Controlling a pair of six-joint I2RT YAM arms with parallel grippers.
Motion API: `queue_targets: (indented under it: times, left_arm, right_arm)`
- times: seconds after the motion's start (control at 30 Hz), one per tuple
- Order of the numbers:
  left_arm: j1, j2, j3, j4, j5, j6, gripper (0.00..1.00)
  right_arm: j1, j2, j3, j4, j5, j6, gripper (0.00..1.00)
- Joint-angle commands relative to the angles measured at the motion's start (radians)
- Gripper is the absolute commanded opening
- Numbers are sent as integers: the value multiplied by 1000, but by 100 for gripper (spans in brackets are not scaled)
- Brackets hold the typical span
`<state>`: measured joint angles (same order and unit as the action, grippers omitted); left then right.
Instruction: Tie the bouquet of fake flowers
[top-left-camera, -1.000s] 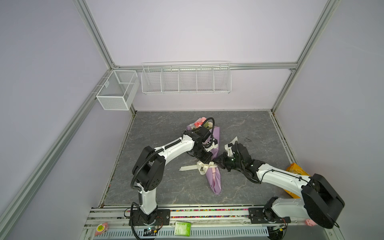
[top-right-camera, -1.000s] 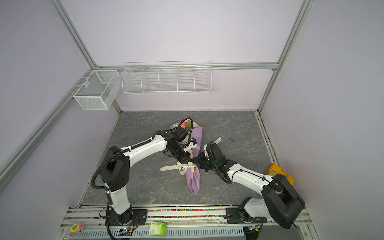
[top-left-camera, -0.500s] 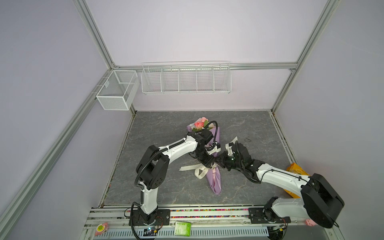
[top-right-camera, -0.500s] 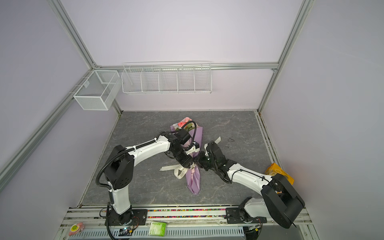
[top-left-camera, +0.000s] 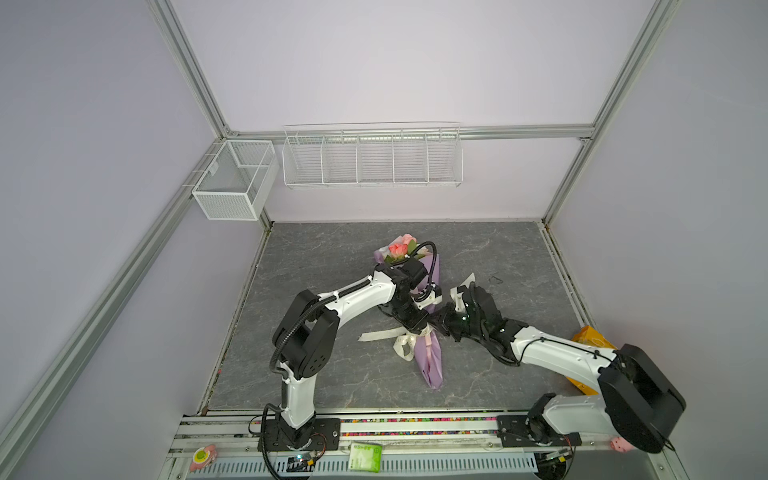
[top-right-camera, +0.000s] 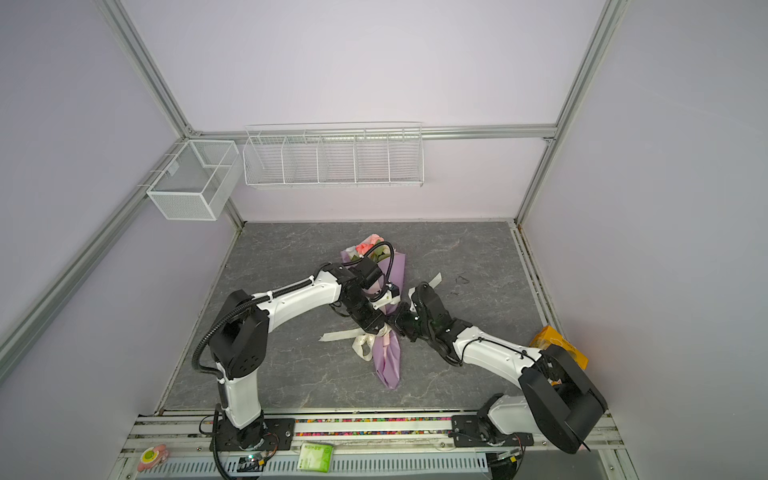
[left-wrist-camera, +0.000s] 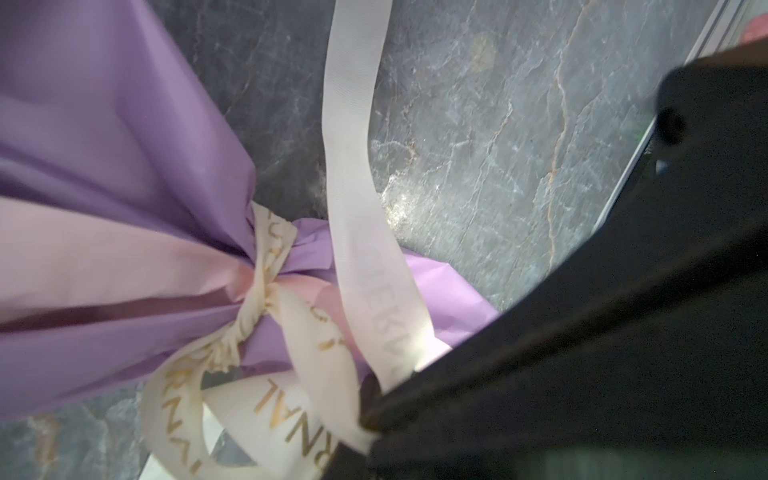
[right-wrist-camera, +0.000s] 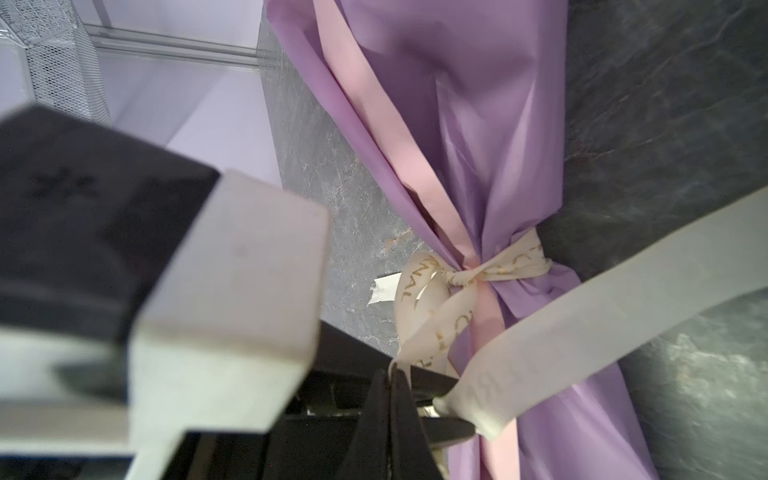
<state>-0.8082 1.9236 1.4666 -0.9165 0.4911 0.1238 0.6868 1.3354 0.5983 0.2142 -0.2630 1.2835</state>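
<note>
Reference point: the knot (left-wrist-camera: 257, 291) of the cream ribbon (left-wrist-camera: 353, 137). The ribbon carries gold lettering and cinches the lilac wrapping paper (left-wrist-camera: 104, 124), whose inner face is pink.

1. Nearest the camera, well in front of the knot, a green packet (top-left-camera: 364, 457) lies on the front rail (top-left-camera: 415, 426).
2. Between that rail and the knot, the pointed end of the wrapping lies flat on the grey tabletop (top-left-camera: 332, 257).
3. Just left of the knot, ribbon loops and one tail rest on the tabletop in both top views.
4. At the knot, the left gripper (left-wrist-camera: 370, 409) reaches in from the left with its jaws closed, pinching the ribbon between them. The right gripper (right-wrist-camera: 390, 370) reaches in from the right with its jaws pressed together, a ribbon strand clamped at the tips.
5. Right of the knot, well apart, an orange bag (top-left-camera: 590, 338) sits at the tabletop edge.
6. Beyond the knot lies the bouquet of fake flowers (top-left-camera: 401, 248). Pink and peach roses project from the wide mouth of the wrapping, partly covered by the left wrist.
7. Farthest beyond the knot, a wire rack (top-left-camera: 372, 162) hangs on the back wall. A mesh bin (top-left-camera: 232, 183) hangs beyond and to the left.
</note>
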Motion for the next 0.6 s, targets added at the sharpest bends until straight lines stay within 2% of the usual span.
queue_targets:
  times: [0.0,0.07,0.57]
  left_arm:
    - [-6,-26,18,15,-9,11,8]
    - [-6,-40,12,16,-13,10,5]
    - [32,-100,-33,60,2,-54,5]
  right_arm:
    - [-2,3,-28,-11,2,19,7]
    - [-4,-3,-34,-27,10,14,7]
    - [-15,-75,-40,-217,38,-82,7]
